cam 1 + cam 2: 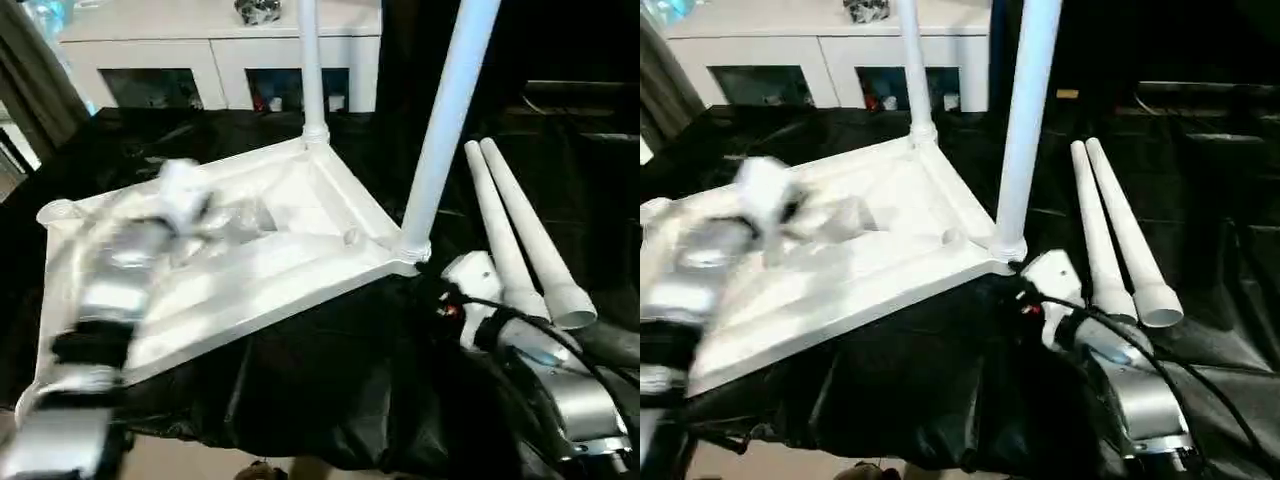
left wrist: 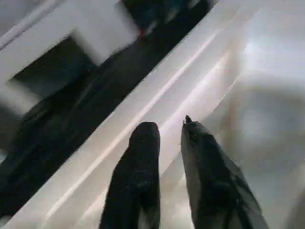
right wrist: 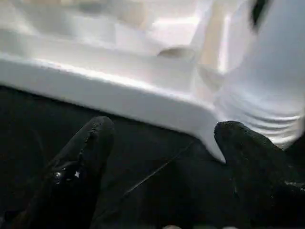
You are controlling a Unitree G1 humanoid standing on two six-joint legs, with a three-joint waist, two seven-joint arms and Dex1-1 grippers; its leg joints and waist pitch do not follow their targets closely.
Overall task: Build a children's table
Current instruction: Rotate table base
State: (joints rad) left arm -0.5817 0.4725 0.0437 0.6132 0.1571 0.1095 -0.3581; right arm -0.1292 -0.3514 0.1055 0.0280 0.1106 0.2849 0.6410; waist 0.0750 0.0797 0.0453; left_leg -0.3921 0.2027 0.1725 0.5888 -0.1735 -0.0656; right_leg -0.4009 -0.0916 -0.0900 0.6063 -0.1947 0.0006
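The children's table lies upside down on a black cloth, its white ribbed underside (image 1: 270, 265) facing up. One white leg (image 1: 311, 70) stands upright in the far corner socket and a second leg (image 1: 450, 110) in the right corner socket. Two loose legs (image 1: 520, 230) lie side by side on the cloth to the right. My left gripper (image 2: 167, 128) hovers over the tabletop's underside near a rim, its fingers a little apart with nothing between them. My right gripper (image 3: 162, 129) is open wide just in front of the right corner, at the base of the standing leg (image 3: 267, 86).
A white cabinet (image 1: 220, 50) with glass doors stands behind the table. The tabletop's left corner socket (image 1: 55, 212) holds no leg. Black cloth (image 1: 330, 380) covers the work surface and hangs over the near edge. A black cable (image 1: 560, 330) runs along my right forearm.
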